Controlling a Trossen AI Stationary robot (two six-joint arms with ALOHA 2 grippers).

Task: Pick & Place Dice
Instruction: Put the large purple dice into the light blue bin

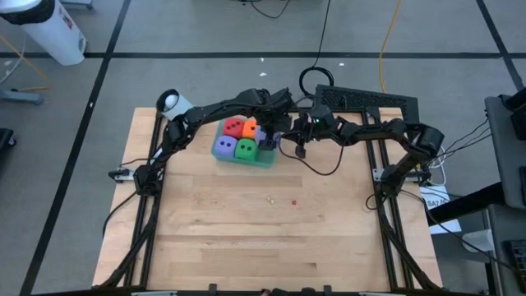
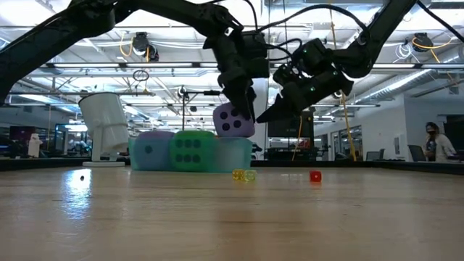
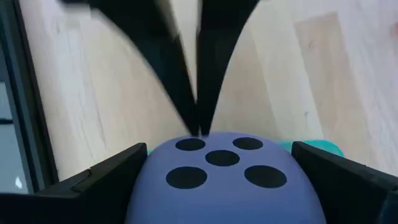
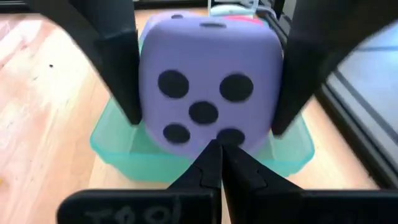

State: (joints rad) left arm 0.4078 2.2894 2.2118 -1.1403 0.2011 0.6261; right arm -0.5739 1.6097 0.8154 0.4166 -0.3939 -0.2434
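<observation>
A lavender die (image 2: 233, 120), its five dark pips facing sideways, hangs pinched between the wide-set fingers of the left gripper (image 2: 239, 109) above the teal tray (image 4: 155, 163); the right gripper (image 4: 219, 163), pressed together, noses its face. Apparently four dice lie below, partly hidden

High view: arms cover most of the purple die (image 1: 271, 137) at the tray (image 1: 261, 160)'s right corner; pips unreadable there. Left wrist view: the die's lower part is cut off by the frame edge. Low view: tiny dice (image 2: 244, 175) on the table (image 2: 232, 217), two yellow and one red.
</observation>
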